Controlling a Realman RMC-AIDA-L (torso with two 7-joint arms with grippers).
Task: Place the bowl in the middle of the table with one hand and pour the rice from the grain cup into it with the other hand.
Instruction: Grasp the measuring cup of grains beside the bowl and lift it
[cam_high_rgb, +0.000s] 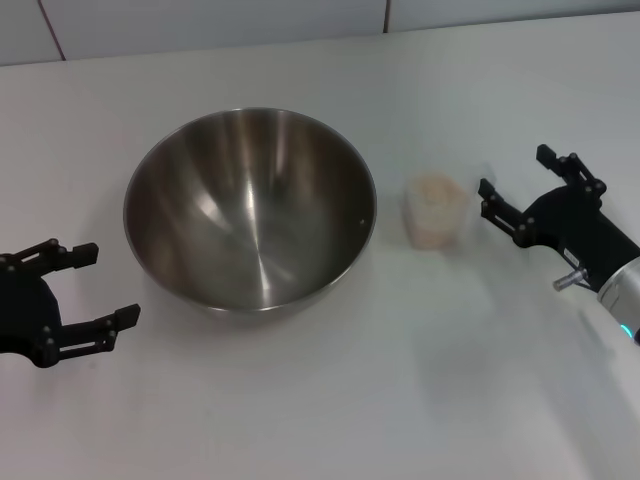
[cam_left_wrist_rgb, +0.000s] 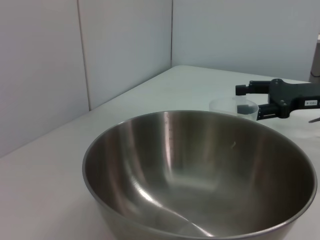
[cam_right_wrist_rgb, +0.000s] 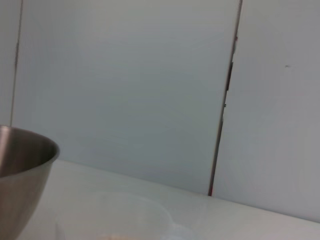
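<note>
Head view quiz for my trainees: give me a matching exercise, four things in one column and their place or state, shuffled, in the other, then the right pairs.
Things:
1. bowl
2. grain cup
3. left gripper
4. right gripper

Places or states:
A. open, just beside the cup on the side away from the bowl, not touching it
B. empty inside, standing upright on the table
C. open, holding nothing, near the bowl's left side
D. upright, holding rice, between the bowl and a gripper

Pairs: 1-B, 2-D, 3-C, 4-A
</note>
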